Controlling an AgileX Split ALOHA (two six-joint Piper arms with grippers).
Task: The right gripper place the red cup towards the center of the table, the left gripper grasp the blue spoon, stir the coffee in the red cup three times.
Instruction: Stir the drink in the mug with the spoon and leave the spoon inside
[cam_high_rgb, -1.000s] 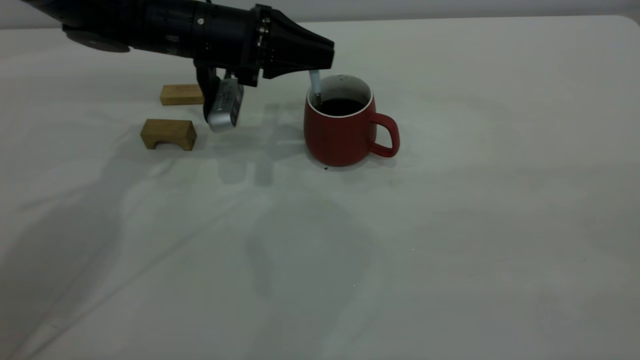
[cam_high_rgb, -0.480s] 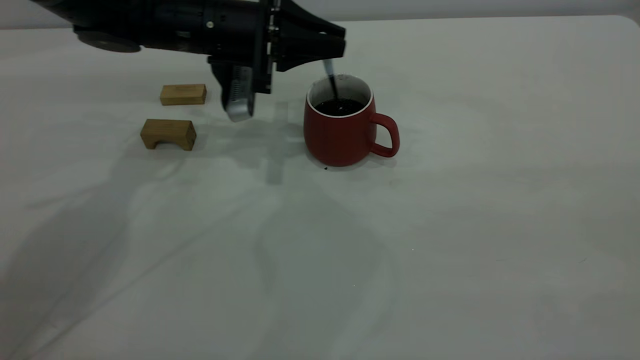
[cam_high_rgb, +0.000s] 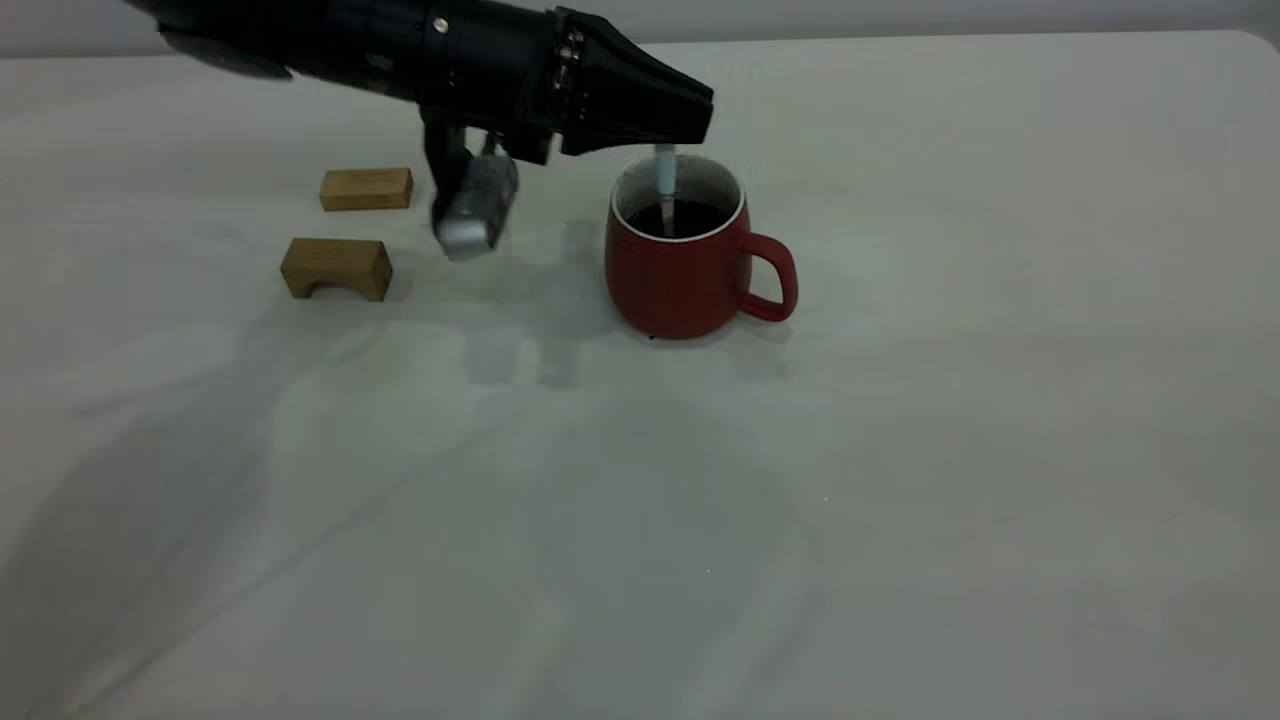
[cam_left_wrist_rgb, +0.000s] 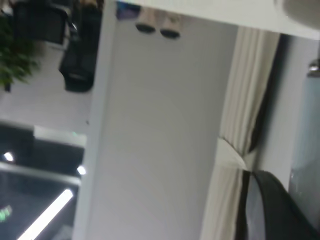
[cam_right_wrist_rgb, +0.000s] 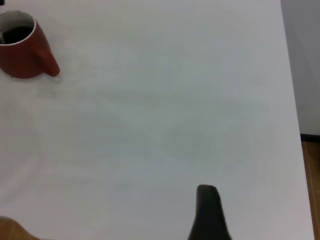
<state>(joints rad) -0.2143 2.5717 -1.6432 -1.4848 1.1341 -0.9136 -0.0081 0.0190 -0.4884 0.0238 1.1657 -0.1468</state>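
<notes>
While my left gripper pinches the blue spoon upright in the red cup, I am stirring the coffee; next, circle gently without tipping it.

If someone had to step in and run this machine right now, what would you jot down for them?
Left gripper: above the red cup, shut on the blue spoon, whose lower end dips into the coffee.
Right gripper: away from the cup, only one dark finger shows, so jaws unclear.
Cup stands upright mid-table, handle toward the right arm's side.
Two wooden blocks sit to its left.
Done: cup placed, spoon grasped, spoon in the coffee.
Left: stirring; count unknown.
</notes>
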